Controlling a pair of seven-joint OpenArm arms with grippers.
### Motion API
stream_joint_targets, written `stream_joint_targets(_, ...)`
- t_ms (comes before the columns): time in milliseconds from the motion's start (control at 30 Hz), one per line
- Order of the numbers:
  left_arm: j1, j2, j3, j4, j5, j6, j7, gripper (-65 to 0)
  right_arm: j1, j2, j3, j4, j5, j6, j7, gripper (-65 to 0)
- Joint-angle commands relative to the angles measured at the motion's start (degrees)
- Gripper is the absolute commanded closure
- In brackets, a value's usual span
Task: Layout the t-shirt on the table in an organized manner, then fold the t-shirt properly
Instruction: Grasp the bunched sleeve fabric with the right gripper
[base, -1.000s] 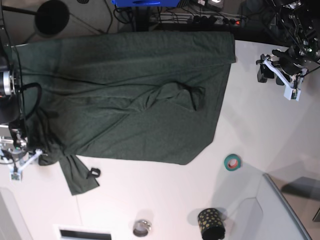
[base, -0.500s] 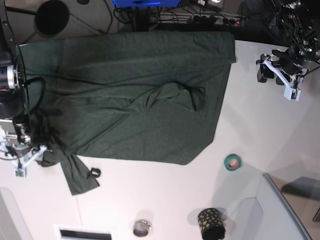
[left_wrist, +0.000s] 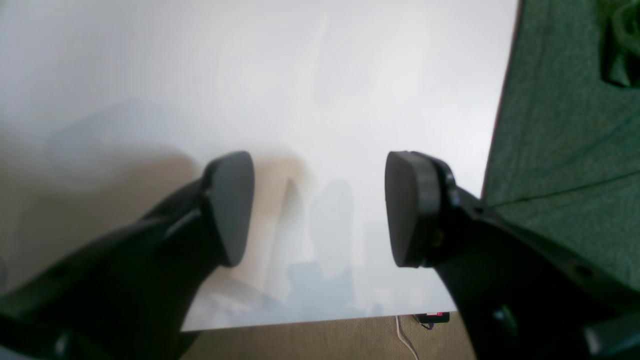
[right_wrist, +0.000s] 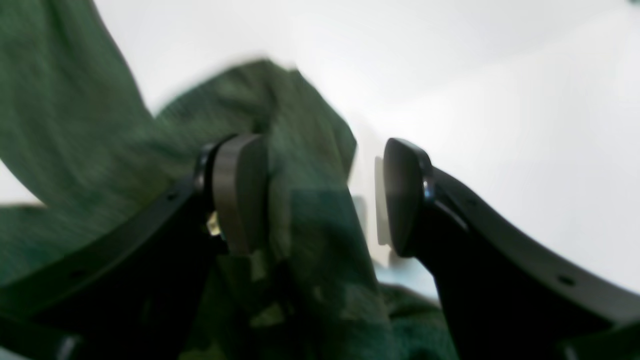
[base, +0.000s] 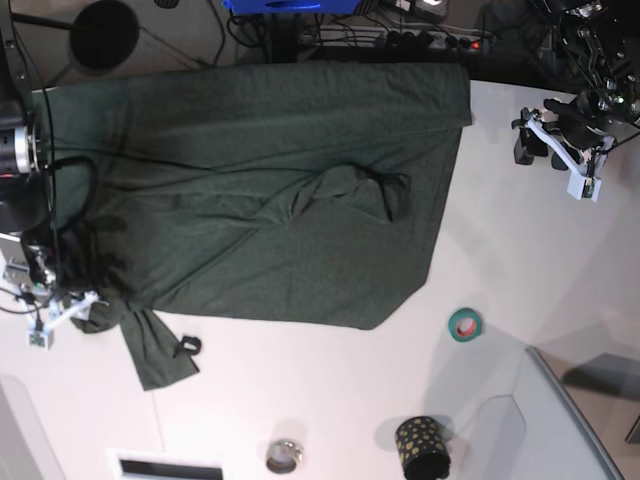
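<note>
The left gripper (left_wrist: 320, 210) hangs with jaws spread wide and nothing between them, only bare white table (left_wrist: 250, 75) under and ahead; the t-shirt (left_wrist: 565, 140) has its straight edge just outside one jaw. The right gripper (right_wrist: 320, 200) is also parted, a bunched fold of the dark green cloth between its pads, not clamped; bare table lies beyond the other pad. No writing is legible.
</note>
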Motion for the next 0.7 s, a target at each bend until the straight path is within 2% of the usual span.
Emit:
stream_joint_targets(0, -0.26, -0.87, -0.11, 0.76, -0.46, -0.3, -1.02, -39.7, 1.65, 0.95, 0.17, 0.67, 0.07, -0.06, 1.52, -34.8)
stream_joint_targets(67, -0.26, -0.61, -0.11, 0.76, -0.46, -0.3, -1.02, -39.7, 1.39, 0.95, 0.17, 0.67, 0.07, 0.03, 1.52, -33.9)
stream_joint_targets(100, -0.26, -0.61, -0.11, 0.76, -0.46, -0.3, -1.02, -39.7, 1.3, 0.95, 0.17, 0.67, 0.07, 0.03, 1.44, -30.5)
stream_joint_targets(233, -0.08, -0.61, -0.2, 0.76, -0.46, -0.3, -1.02, -39.7, 1.3, 0.95, 0.17, 0.75, 0.33, 0.03, 1.52, 0.0)
stream_joint_targets(567, 0.01, -0.61, -0.11, 0.76, -0.37, -0.3, -1.02, -39.7, 1.56, 2.09, 0.17, 7.87, 0.15, 0.11, 1.26, 0.0)
stream_joint_targets(667, 0.01, -0.61, -0.11, 0.76, -0.37, -0.3, -1.02, -39.7, 1.56, 2.27, 0.17, 10.78, 0.15, 0.11, -0.41, 0.0)
